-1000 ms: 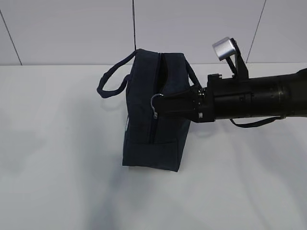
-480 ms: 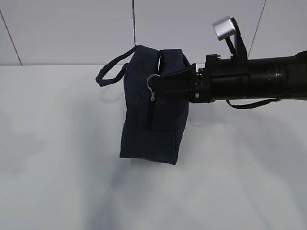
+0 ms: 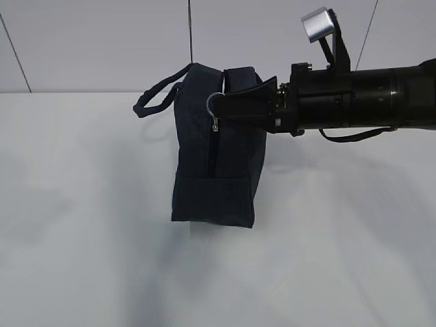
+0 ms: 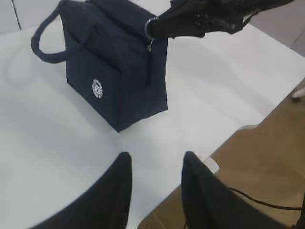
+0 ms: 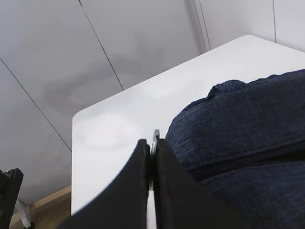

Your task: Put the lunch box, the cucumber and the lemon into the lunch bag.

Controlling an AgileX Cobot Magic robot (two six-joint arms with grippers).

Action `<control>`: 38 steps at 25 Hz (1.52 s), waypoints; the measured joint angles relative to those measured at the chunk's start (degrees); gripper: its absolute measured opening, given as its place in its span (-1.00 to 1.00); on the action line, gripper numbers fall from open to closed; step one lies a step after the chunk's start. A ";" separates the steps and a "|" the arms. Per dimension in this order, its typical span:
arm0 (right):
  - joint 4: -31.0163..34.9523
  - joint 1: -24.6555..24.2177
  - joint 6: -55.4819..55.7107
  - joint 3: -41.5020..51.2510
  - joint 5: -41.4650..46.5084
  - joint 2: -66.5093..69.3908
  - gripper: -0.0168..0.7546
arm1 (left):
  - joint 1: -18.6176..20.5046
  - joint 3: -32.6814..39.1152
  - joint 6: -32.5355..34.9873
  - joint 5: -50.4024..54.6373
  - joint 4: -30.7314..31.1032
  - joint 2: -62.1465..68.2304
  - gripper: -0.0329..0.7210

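The dark navy lunch bag (image 3: 214,170) is partly lifted off the white table, its narrow zipper end facing the exterior view. My right gripper (image 3: 223,109) reaches in from the right and is shut on the bag's silver ring pull (image 3: 212,103) near the top of that end. In the right wrist view the ring pull (image 5: 155,137) sits pinched between the closed fingers of the right gripper (image 5: 152,143), next to the bag (image 5: 238,124). My left gripper (image 4: 155,160) is open and empty, well in front of the bag (image 4: 114,71). The lunch box, cucumber and lemon are out of view.
One loop handle (image 3: 153,99) sticks out to the bag's left. The table's edge (image 4: 228,138) runs close to my left gripper, with brown floor (image 4: 267,157) and a cable beyond it. A tiled wall stands behind the table.
My right gripper has moved up and a little left with the ring pull. The bag's top and its lower edge have risen with it.
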 joint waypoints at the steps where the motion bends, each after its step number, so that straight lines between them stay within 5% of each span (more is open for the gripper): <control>1: -0.11 0.00 0.08 0.00 -0.12 0.00 -0.94 | 0.00 0.00 0.00 0.00 -0.51 1.66 -0.23; 6: -0.48 0.00 0.44 -0.02 -0.12 0.00 -0.94 | 0.00 0.00 1.98 -3.51 -3.06 13.04 -0.22; 17: -0.68 0.00 1.62 -0.02 -1.86 0.00 -0.94 | 0.00 0.00 23.48 -19.83 -21.95 35.49 0.17; 23: -0.68 0.00 2.33 -0.02 -2.85 0.00 -0.94 | -0.25 -1.65 42.72 -23.84 -38.47 44.58 0.18; 29: -0.68 0.00 2.68 -0.02 -3.33 0.00 -0.94 | -4.45 -5.16 67.61 -23.95 -57.50 51.74 0.18; 38: -0.68 0.00 3.53 -0.02 -3.33 0.00 -0.94 | -5.25 -6.72 83.94 -25.26 -73.27 57.80 0.18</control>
